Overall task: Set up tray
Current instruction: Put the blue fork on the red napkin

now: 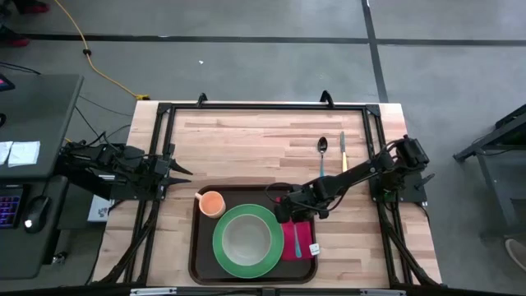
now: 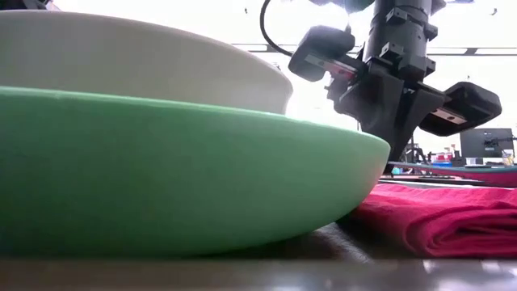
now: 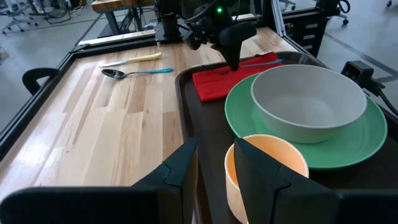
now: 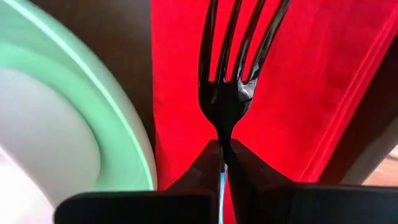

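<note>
The dark brown tray (image 1: 197, 255) lies at the table's near middle. It holds a green plate (image 1: 222, 255) with a pale bowl (image 1: 243, 237) on it, an orange cup (image 1: 212, 202) at its far left corner, and a folded red napkin (image 1: 306, 243) on its right side. My right gripper (image 1: 286, 212) hangs over the napkin's far end, shut on a fork (image 4: 227, 93) with a blue handle. The fork's tines point toward the table's far edge. My left gripper (image 1: 177, 170) waits open at the table's left side, holding nothing. My right gripper pinches the fork's narrow neck (image 4: 222, 134), where the metal head meets the blue handle, between its two fingers (image 4: 199, 168). The fingers slant down from above, one on each side of the neck. The fork lies along the napkin (image 4: 180, 93). I cannot tell whether it touches the cloth.
A blue-handled spoon (image 1: 322, 150) and a yellow-handled knife (image 1: 343, 153) lie side by side on the bare wood beyond the tray's right end. A black metal frame (image 1: 263, 105) runs round the table. Open wood lies far and left of the tray.
</note>
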`<action>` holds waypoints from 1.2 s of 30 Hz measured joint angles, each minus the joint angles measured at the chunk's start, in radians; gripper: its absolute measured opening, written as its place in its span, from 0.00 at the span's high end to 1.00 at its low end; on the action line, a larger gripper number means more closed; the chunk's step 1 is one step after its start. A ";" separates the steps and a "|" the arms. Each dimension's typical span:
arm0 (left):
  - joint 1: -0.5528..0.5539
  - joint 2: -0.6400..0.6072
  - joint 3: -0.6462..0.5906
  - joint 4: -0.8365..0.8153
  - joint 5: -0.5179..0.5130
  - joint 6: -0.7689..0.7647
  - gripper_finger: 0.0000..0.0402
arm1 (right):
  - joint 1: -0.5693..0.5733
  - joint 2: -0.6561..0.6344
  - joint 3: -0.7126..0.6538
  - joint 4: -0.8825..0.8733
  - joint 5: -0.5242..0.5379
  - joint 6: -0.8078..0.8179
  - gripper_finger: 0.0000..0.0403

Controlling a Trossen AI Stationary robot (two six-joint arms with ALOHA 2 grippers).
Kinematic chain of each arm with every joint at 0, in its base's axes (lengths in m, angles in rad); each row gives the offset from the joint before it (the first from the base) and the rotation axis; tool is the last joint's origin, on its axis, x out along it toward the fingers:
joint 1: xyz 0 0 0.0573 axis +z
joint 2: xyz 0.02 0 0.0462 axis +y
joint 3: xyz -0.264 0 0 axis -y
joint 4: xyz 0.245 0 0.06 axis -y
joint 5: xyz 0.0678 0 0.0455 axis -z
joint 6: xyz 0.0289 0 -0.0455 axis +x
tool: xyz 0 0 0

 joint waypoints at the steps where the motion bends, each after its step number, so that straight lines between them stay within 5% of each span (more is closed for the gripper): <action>1: 0.000 0.000 0.000 0.000 0.000 0.000 0.66 | -0.003 0.000 0.000 -0.004 0.000 -0.003 1.00; 36: 0.000 0.001 0.000 0.002 0.000 0.000 0.66 | -0.012 0.058 -0.001 0.018 -0.030 0.004 1.00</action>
